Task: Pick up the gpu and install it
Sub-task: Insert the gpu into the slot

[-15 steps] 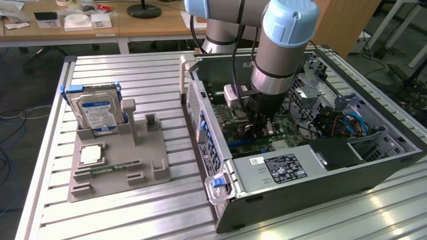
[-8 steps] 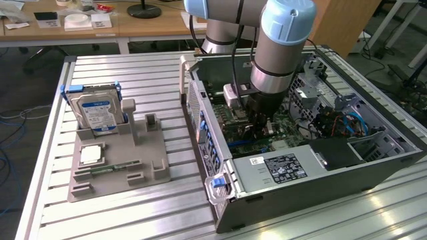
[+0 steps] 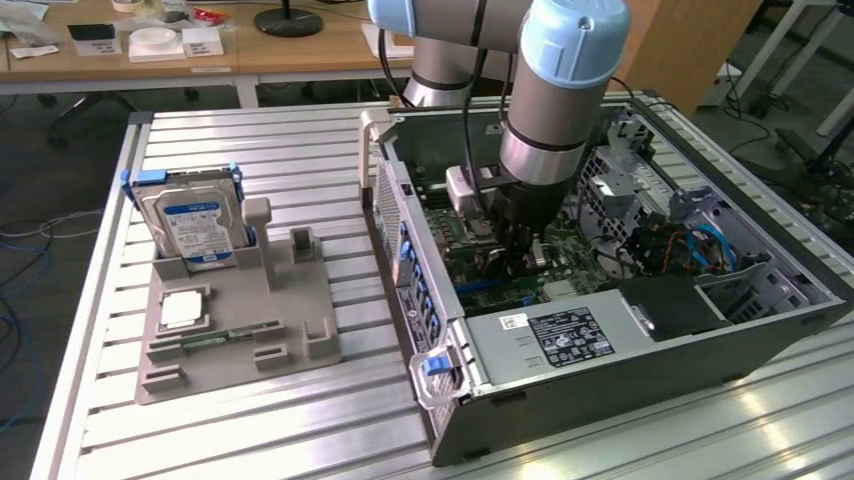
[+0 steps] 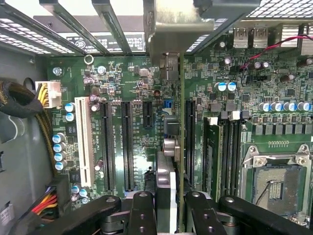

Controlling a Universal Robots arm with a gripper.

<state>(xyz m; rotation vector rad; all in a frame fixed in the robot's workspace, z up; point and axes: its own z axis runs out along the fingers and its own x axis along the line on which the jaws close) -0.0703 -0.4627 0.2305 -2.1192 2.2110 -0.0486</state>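
Note:
The gpu [image 4: 181, 147] shows edge-on in the wrist view as a thin green board with a silver block on one side. Its metal end bracket [image 4: 171, 27] reaches up to the case's rear slot openings. My gripper [image 4: 171, 208] is shut on the gpu, one black finger [image 4: 142, 210] on each side of it. The card hangs over the green motherboard [image 4: 122, 78], in line with a long black expansion slot [image 4: 190, 142]. In the exterior view my gripper [image 3: 518, 248] is down inside the open computer case [image 3: 801, 310], just above the board.
More black slots [image 4: 127, 147] and a white slot [image 4: 84, 142] lie beside the card, with memory slots [image 4: 230, 156] and the CPU socket [image 4: 279, 181] on the other side. Cables [image 4: 19, 100] run along the case wall. A grey holder [image 3: 307, 330] beside the case carries a hard drive [image 3: 194, 225] and a memory stick [image 3: 234, 335].

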